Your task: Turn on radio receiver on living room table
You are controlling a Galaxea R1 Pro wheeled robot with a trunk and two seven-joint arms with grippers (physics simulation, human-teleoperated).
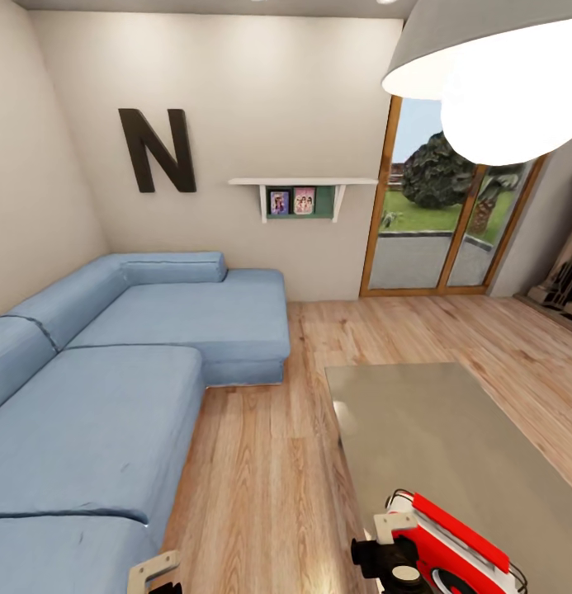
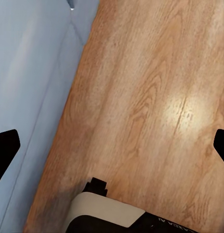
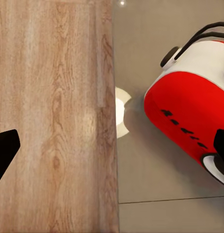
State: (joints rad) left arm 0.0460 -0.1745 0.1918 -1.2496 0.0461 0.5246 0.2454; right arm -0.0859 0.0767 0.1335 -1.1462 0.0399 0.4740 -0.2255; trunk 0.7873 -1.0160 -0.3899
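Observation:
The red radio receiver [image 1: 447, 551] with white trim lies on the near corner of the glossy grey-beige table [image 1: 451, 429]. In the right wrist view the radio [image 3: 189, 107] fills one side, its grey dial [image 3: 215, 167] partly behind one black fingertip [image 3: 221, 144]. My right gripper [image 3: 112, 148] is open above the table's edge [image 3: 141, 194], with the radio beside it and nothing between the fingers. My left gripper [image 2: 112, 148] is open over the wood floor [image 2: 151, 97] next to the sofa. The right arm's black wrist [image 1: 383, 563] sits just left of the radio.
A blue sectional sofa [image 1: 112, 396] runs along the left wall under a big black "N" [image 1: 157, 150]. A white wall shelf [image 1: 302, 194] and glass doors [image 1: 442, 223] are at the back. Light plank floor [image 1: 269, 462] lies between sofa and table. A lamp [image 1: 500, 66] hangs at top right.

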